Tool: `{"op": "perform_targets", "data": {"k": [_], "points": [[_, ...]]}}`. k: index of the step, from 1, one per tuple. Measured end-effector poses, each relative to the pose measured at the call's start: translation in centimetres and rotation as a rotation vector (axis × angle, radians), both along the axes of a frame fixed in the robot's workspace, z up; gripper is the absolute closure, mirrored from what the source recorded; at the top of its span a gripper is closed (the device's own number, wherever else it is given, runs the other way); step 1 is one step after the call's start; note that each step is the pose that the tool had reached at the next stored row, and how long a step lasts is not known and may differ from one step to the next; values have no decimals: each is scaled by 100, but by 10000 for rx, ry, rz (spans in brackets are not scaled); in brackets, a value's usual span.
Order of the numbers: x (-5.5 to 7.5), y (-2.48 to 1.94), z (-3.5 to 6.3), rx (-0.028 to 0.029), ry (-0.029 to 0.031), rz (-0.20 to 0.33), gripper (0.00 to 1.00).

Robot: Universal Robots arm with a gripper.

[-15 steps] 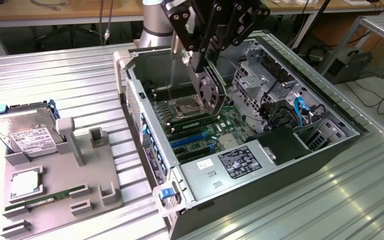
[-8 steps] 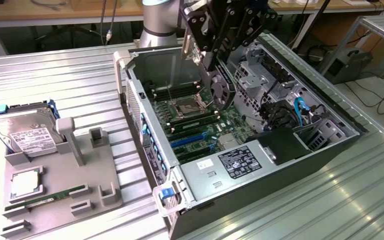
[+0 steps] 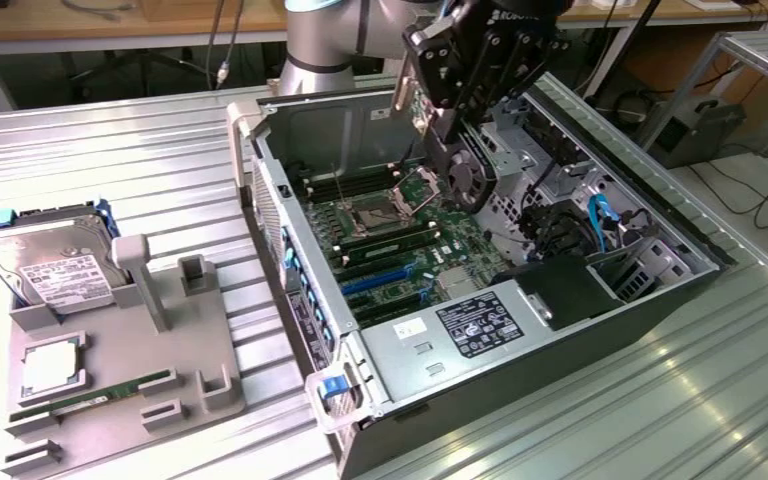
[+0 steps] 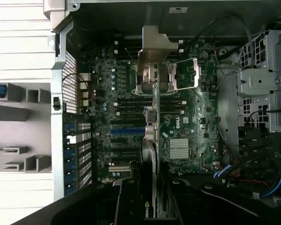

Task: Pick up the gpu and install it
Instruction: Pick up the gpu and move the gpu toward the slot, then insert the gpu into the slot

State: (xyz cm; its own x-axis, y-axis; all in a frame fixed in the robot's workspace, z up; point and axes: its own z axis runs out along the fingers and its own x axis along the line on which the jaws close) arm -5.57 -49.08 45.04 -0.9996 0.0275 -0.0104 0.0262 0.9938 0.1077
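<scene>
We judge the gpu point(image 3: 462, 165) point(image 4: 152, 126) to be light and stiff but fragile: bare components and a fan sit on its faces, and the contact edge should not be knocked or twisted. The safest hold is flat across the 2 faces near the upper edge, away from the fan and the contacts, which looks like where the gripper point(image 3: 464, 120) point(image 4: 150, 197) has it, jaws pinching the card from both sides. It is a thin dark board with a silver metal bracket point(image 3: 414, 105) point(image 4: 155, 47) at 1 end; in the wrist view we see it edge-on, with a green logo near the fingers point(image 4: 129, 199). In the exterior view the card hangs at about 12 o'clock, above the open computer case point(image 3: 558, 360), clear of the motherboard point(image 3: 398, 250) point(image 4: 187, 122) and not seated; we cannot tell how high it is. The blue slots point(image 3: 377, 280) point(image 4: 126, 131) lie toward 6 o'clock from it. The grey tray point(image 3: 131, 350) at 8 o'clock holds a hard drive point(image 3: 51, 265) and a green memory stick point(image 3: 91, 392).
</scene>
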Motion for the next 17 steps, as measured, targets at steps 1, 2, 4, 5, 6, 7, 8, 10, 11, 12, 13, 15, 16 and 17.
{"op": "perform_targets", "data": {"k": [1, 2, 4, 5, 6, 7, 8, 10, 11, 12, 13, 15, 16, 17], "points": [[18, 0, -22, 1, -1, 0, 74], [38, 0, -45, -1, 0, -1, 74], [61, 0, -73, -2, 1, 0, 74], [75, 0, -82, -2, 2, -1, 74], [90, 0, -87, -3, 6, -1, 74], [105, 0, -90, -2, 17, -1, 74], [105, 0, -90, -2, 18, -1, 74], [105, 0, -90, -3, 20, -1, 74], [105, 0, -90, -2, 19, -1, 74], [105, 0, -90, -2, 19, -1, 74], [105, 0, -90, -2, 20, -1, 74], [105, 0, -90, -2, 19, -1, 74], [105, 0, -90, -2, 19, 0, 74], [105, 0, -90, -1, 19, -1, 74]]}}
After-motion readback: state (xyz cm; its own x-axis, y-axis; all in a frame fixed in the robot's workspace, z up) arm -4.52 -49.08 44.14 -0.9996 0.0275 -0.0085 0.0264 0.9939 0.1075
